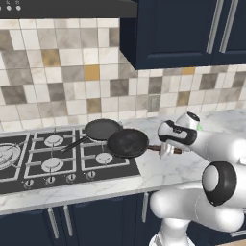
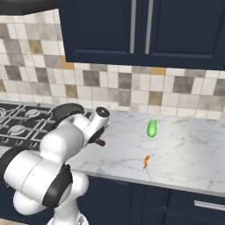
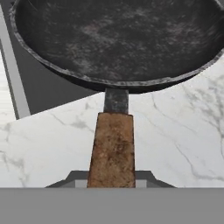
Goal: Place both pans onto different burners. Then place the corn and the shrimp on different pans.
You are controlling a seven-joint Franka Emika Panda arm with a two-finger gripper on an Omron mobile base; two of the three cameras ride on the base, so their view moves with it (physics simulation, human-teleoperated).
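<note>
Currently I have my two-finger gripper (image 3: 112,180) clamped on the brown wooden handle (image 3: 112,151) of the round shallow black frying pan with the wooden handle (image 1: 127,142), which sits at centre of the left base view, overlapping the right edge of the black gas cooktop (image 1: 29,166); whether it is lifted or resting I cannot tell. The second black frying pan, with a long black handle (image 1: 102,129), lies just behind and left of it, its rim near the first pan's. Step in hand, as I judge it: carrying the wooden-handled pan to a burner. Next move calls for centring it over one small silver-capped burner (image 1: 104,157) before release. The small bright green corn (image 2: 151,128) and the tiny curved orange shrimp (image 2: 146,161) wait on the white marble counter (image 2: 189,145), right of centre in the right base view.
</note>
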